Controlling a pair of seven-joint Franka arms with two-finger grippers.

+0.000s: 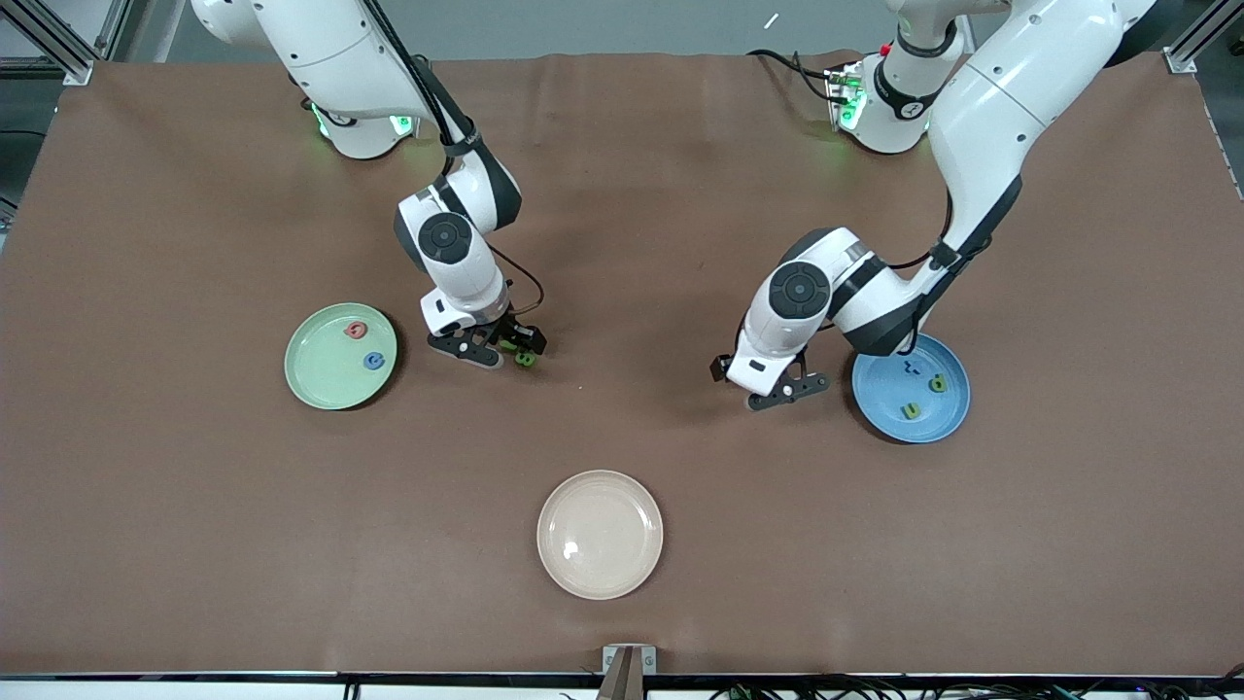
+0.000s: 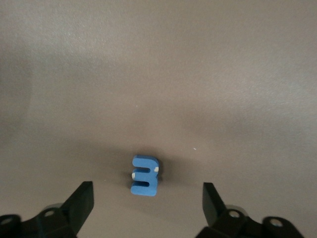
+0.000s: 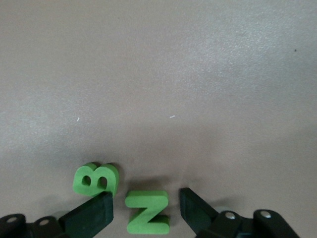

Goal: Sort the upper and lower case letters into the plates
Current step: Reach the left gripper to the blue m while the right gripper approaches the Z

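Green N (image 3: 147, 212) sits between your right gripper's (image 3: 146, 210) half-closed fingers beside green B (image 3: 95, 179), so squeeze only N; left gripper (image 2: 146, 201) hangs wide over blue m (image 2: 145, 175).

- The front camera looks down from high across the brown-covered table (image 1: 622, 603), facing both arm bases.
- The left wrist camera hangs low over brown cloth.
- The right wrist camera is closer.
- Each wrist patch lies within the front view.
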